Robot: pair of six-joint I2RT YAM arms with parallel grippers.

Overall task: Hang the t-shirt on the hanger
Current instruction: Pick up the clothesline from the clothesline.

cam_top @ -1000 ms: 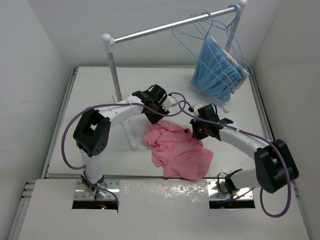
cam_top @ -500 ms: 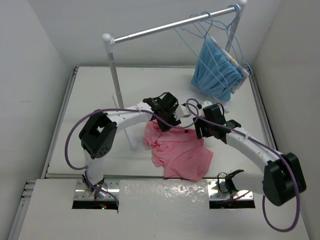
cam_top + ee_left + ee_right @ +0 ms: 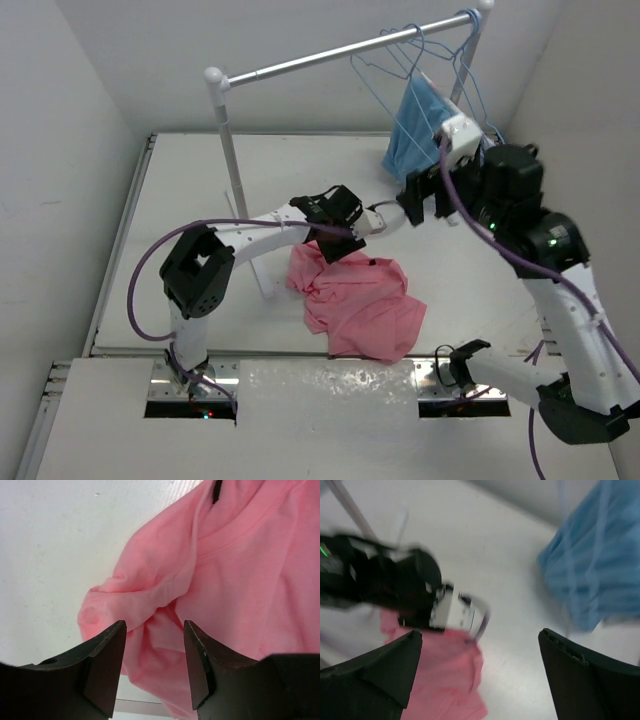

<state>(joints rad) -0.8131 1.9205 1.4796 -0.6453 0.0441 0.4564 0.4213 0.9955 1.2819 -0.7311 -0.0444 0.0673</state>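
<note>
We've got the left gripper [image 3: 154, 645] spread open over the t-shirt [image 3: 360, 300] crumpled mid-frame on the worktop [image 3: 200, 200], probably to pinch it, while the right gripper [image 3: 480, 635], empty and open too, sits high near the hanger [image 3: 380, 85] upper right.

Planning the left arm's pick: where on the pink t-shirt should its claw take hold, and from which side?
Probably the raised fold of the t-shirt beside its collar, from straight above: the cloth lies crumpled on the table, that ridge stands up, and the open left claw hangs right over it.
</note>
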